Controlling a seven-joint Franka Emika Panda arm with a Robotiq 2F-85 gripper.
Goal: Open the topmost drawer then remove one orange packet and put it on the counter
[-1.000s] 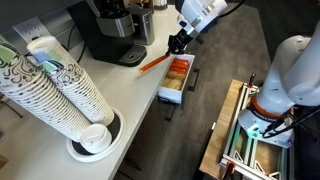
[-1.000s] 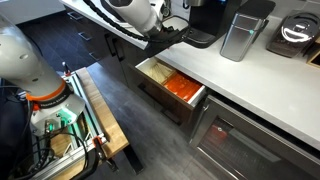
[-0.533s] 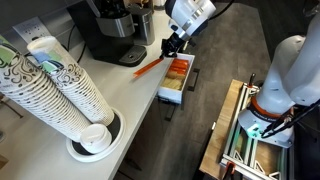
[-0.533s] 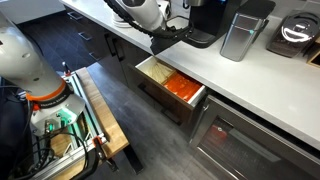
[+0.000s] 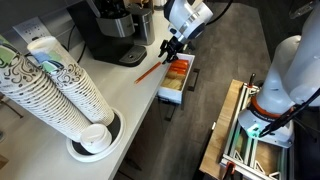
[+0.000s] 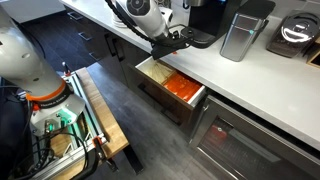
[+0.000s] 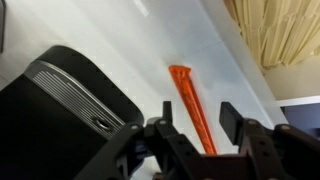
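Note:
One orange packet (image 7: 188, 98) lies flat on the off-white counter (image 7: 130, 45), running lengthways between my fingers without touching either pad. My gripper (image 7: 196, 122) is open just above it. In an exterior view the gripper (image 5: 168, 48) hangs over the counter edge, and the packet (image 5: 150, 72) lies slanted beside the coffee machine. The topmost drawer (image 5: 171, 96) is pulled out below the counter edge, with several more orange packets (image 6: 181, 87) inside it. In an exterior view the gripper (image 6: 170, 38) is above the drawer's (image 6: 150, 74) back end.
A black coffee machine (image 5: 110, 30) stands on the counter close to the packet; its base (image 7: 60, 110) fills the wrist view's left. Stacks of paper cups (image 5: 55, 85) lean at the near end. A metal canister (image 6: 240, 35) stands further along. A wooden cart (image 5: 240, 140) is on the floor.
The jaws have gone from shut on the orange packet to open. The packet has come down from a tilted hold and now rests on the counter.

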